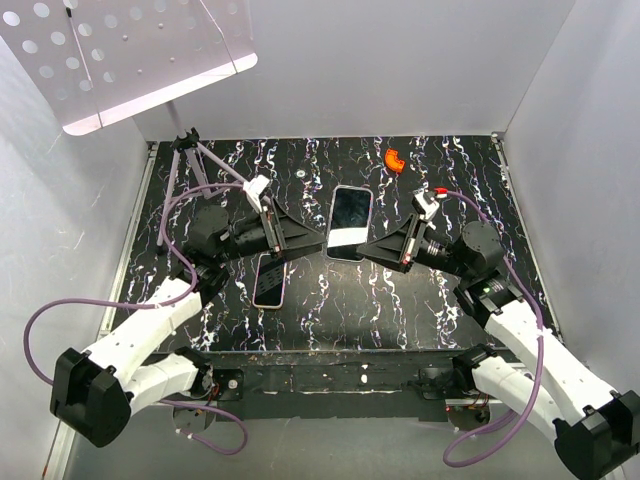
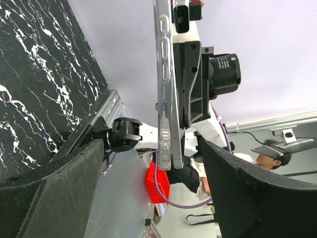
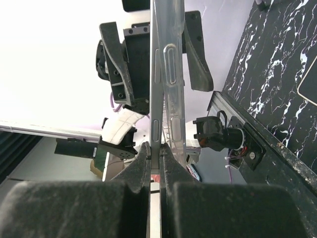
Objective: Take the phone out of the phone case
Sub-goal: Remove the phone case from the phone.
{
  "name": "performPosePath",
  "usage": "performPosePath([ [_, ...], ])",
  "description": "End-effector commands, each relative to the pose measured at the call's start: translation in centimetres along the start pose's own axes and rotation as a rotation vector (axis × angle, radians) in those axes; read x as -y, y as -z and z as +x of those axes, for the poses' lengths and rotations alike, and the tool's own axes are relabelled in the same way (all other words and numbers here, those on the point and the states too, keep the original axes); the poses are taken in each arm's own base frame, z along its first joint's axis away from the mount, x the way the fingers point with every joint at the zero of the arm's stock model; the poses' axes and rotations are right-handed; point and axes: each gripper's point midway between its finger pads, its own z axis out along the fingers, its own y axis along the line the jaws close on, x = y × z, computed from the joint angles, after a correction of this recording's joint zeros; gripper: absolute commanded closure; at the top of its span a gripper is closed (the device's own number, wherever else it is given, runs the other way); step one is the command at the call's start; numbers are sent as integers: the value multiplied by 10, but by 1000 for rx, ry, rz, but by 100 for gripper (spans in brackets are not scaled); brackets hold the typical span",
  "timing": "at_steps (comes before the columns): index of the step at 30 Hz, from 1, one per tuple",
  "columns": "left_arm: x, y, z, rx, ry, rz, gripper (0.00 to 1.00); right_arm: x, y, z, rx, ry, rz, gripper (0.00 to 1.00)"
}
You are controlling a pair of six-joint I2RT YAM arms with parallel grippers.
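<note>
A phone (image 1: pixel 349 222) with a dark screen hangs above the table between both grippers. In the right wrist view I see it edge-on: the grey phone (image 3: pixel 156 74) with the clear case (image 3: pixel 174 74) beside it, parted from it near my fingers. My right gripper (image 3: pixel 155 148) is shut on the phone's near edge; it also shows in the top view (image 1: pixel 363 250). My left gripper (image 2: pixel 153 148) is open, its fingers (image 2: pixel 54 198) wide on either side of the case edge (image 2: pixel 162 74) and not touching it. It meets the phone's left side in the top view (image 1: pixel 318 240).
A second phone-shaped thing (image 1: pixel 270 280) with a pale pink rim lies flat on the black marbled table (image 1: pixel 450 180). A small orange piece (image 1: pixel 394 159) lies at the back. A small tripod (image 1: pixel 190 160) stands back left. White walls enclose the table.
</note>
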Motion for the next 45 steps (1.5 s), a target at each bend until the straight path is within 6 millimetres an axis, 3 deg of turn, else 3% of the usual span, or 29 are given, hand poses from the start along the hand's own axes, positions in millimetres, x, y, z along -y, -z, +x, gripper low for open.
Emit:
performPosePath([
  [1, 24, 11, 4, 24, -46, 119, 22, -34, 9, -3, 30, 47, -132, 99],
  [8, 36, 15, 9, 27, -73, 183, 30, -43, 10, -6, 41, 33, -165, 99],
  [12, 37, 6, 15, -14, -71, 176, 46, -47, 10, -7, 46, 33, -179, 99],
  [20, 37, 2, 19, -26, -67, 183, 51, -50, 10, -9, 54, 22, -191, 99],
  [24, 36, -2, 21, -37, -68, 175, 59, -52, 11, -8, 54, 22, -208, 99],
  [36, 30, -18, 12, -31, -30, 143, 68, -47, 12, -5, 40, 7, -207, 99],
  [40, 24, -26, 9, -30, -15, 101, 78, -42, 11, -5, 39, 12, -188, 99],
  [43, 14, -32, 3, -11, 0, 43, 100, -35, 11, -4, 38, 20, -163, 99],
  [45, 1, -35, -1, 4, 15, -28, 100, -28, 11, -3, 40, 30, -133, 99],
])
